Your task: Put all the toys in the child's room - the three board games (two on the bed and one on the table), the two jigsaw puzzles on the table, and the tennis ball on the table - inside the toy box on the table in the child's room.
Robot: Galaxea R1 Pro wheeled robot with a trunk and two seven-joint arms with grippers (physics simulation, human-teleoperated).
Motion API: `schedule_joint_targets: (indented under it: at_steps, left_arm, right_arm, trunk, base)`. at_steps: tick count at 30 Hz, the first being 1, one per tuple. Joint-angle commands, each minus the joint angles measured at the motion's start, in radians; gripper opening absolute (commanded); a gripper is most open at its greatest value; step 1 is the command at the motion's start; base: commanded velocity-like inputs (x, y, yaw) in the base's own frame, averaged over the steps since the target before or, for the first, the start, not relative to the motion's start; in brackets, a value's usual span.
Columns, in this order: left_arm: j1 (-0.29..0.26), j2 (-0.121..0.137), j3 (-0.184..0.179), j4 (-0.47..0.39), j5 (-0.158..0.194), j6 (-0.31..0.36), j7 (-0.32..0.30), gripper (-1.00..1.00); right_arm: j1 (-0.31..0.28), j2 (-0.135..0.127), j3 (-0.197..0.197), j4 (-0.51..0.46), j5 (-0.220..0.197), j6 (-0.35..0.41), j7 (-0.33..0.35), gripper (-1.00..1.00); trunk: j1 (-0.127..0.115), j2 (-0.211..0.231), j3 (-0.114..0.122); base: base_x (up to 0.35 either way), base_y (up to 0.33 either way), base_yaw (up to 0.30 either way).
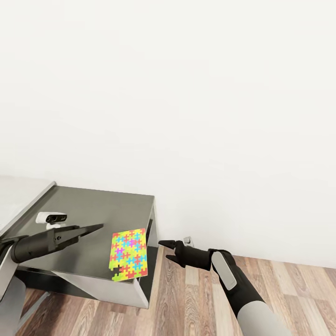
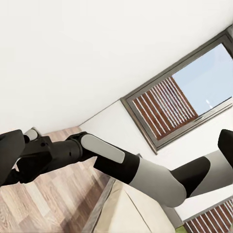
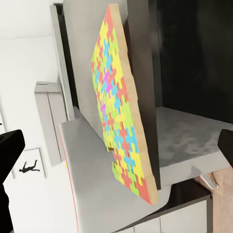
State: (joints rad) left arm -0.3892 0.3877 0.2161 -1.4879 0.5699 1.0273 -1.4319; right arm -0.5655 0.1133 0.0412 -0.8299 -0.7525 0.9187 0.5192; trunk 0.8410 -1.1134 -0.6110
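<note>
Right arm's forearm sits closest to the head camera, and its right gripper (image 1: pixel 167 243) has fingers spread wide with nothing between them, aimed at the jigsaw puzzle (image 1: pixel 129 253). That puzzle lies on the grey table (image 1: pixel 93 205), hanging over the front corner. Honestly the risk is a sideways nudge sliding it onto the wood floor (image 1: pixel 186 303). Left gripper (image 1: pixel 95 227) hovers over the tabletop; looks wide open, empty I think. Toy box isn't anywhere I can spot.
</note>
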Motion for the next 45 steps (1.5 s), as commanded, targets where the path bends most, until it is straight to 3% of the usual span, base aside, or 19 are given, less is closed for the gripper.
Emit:
schedule_joint_targets:
  at_steps: [1, 45]
  left_arm:
    - [0.000, 0.000, 0.000, 0.001, 0.001, 0.010, -0.002, 1.00]
    - [0.001, -0.007, 0.000, 0.003, -0.002, 0.005, 0.000, 1.00]
  right_arm:
    - [-0.001, 0.001, -0.001, 0.000, 0.004, 0.003, 0.004, 1.00]
    - [-0.001, -0.001, 0.000, 0.002, 0.004, 0.003, 0.004, 1.00]
  trunk:
    - [0.000, -0.001, -0.001]
    - [0.000, -0.001, -0.001]
  base:
    - [0.000, 0.037, 0.000]
    - [0.000, 0.053, 0.000]
